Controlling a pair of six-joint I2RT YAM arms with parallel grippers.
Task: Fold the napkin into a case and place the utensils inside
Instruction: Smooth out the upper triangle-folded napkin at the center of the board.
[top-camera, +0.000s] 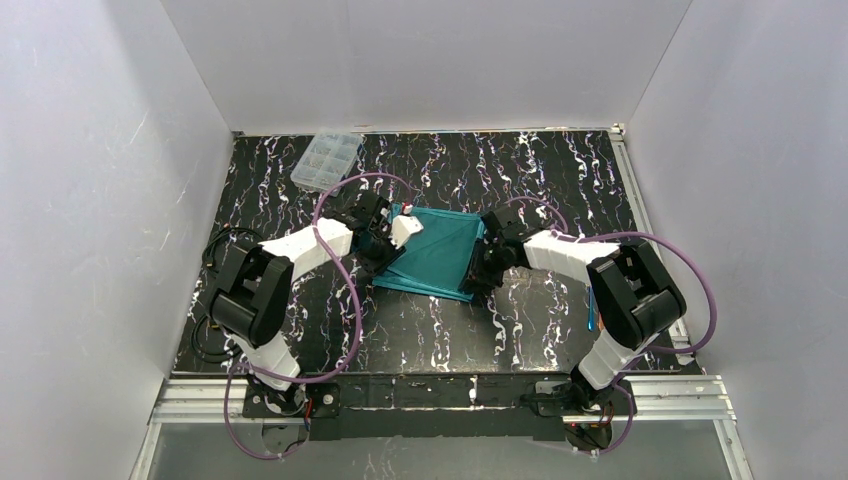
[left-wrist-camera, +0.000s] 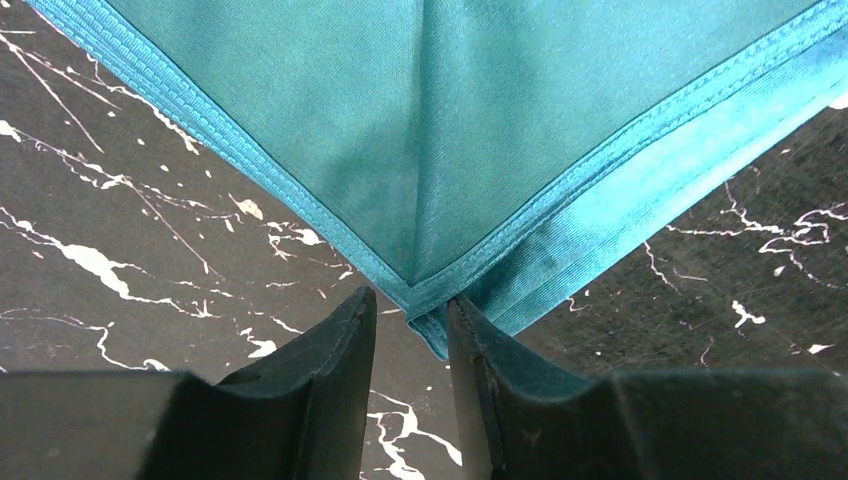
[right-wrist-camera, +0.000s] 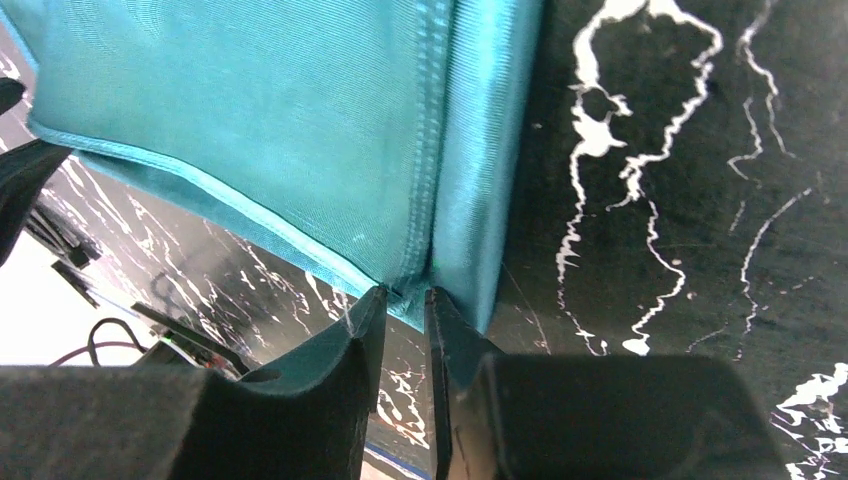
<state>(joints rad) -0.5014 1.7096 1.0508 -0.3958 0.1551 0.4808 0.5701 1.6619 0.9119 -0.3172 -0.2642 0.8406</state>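
Observation:
The teal-green napkin (top-camera: 435, 250) lies folded in two layers in the middle of the table. My left gripper (top-camera: 382, 262) is at its near left corner. In the left wrist view that hemmed corner (left-wrist-camera: 410, 285) sits just between the tips of the left gripper (left-wrist-camera: 410, 300); the jaws stand apart and the table shows through the gap. My right gripper (top-camera: 483, 280) is at the near right corner. There the jaws of the right gripper (right-wrist-camera: 405, 292) leave a narrow gap, with the napkin's hem (right-wrist-camera: 425, 150) running into it. A blue item and a clear plastic box are in view.
A clear plastic compartment box (top-camera: 327, 160) stands at the back left of the black marbled table (top-camera: 560, 180). White walls close in three sides. Purple cables (top-camera: 350, 300) loop beside both arms.

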